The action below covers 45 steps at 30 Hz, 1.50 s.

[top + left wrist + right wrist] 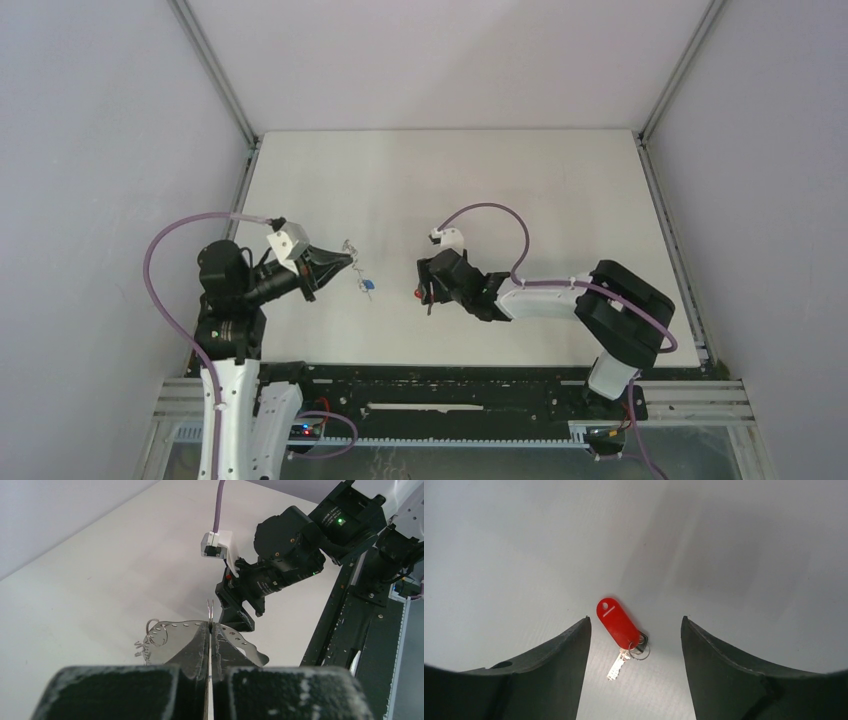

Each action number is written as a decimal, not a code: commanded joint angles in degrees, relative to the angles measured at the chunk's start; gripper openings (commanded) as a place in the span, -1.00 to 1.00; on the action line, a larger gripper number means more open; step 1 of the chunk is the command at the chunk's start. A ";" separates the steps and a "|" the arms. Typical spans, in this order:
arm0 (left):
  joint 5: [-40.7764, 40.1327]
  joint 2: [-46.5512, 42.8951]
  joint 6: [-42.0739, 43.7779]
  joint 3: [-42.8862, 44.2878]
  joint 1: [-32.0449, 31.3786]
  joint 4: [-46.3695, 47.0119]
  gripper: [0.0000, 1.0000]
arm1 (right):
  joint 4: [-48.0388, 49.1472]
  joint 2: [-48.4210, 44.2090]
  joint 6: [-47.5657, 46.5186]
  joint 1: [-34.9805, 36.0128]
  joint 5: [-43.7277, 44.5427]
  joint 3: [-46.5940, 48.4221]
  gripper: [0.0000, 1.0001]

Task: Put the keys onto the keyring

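Observation:
My left gripper (210,626) is shut on the keyring (210,611), a thin wire loop seen edge-on above the fingertips. Grey metal with small holes along its rim (175,630) spreads to both sides behind them. From above, the keyring (350,247) sticks out of the left gripper (338,262), and the blue key (368,287) sits just below and right of it; whether the two are linked I cannot tell. The red key (618,622) lies flat on the table with its metal shank (619,665) toward me. My right gripper (635,622) stands open around it without touching.
The white table (450,180) is walled by grey panels at the back and both sides. The black rail (460,385) carrying both arm bases runs along the near edge. The right arm (280,570) fills the far side of the left wrist view, well beyond the keyring.

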 commanded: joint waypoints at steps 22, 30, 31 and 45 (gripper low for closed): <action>1.66 -0.65 2.03 2.45 -0.63 -2.65 -0.99 | 5.62 -3.99 3.62 -3.73 -17.12 -7.22 0.01; 1.48 -0.54 4.39 3.80 -0.63 -4.67 -0.99 | 4.71 -1.57 15.24 -4.61 -20.21 -7.22 -0.06; 1.44 -0.56 4.64 3.73 -0.61 -4.84 -0.99 | 4.72 -1.18 16.28 -4.65 -19.95 -7.22 -0.06; 1.79 -0.42 5.74 4.35 -0.63 -5.99 -0.99 | 3.67 0.59 23.40 -7.78 -13.14 -6.43 -0.15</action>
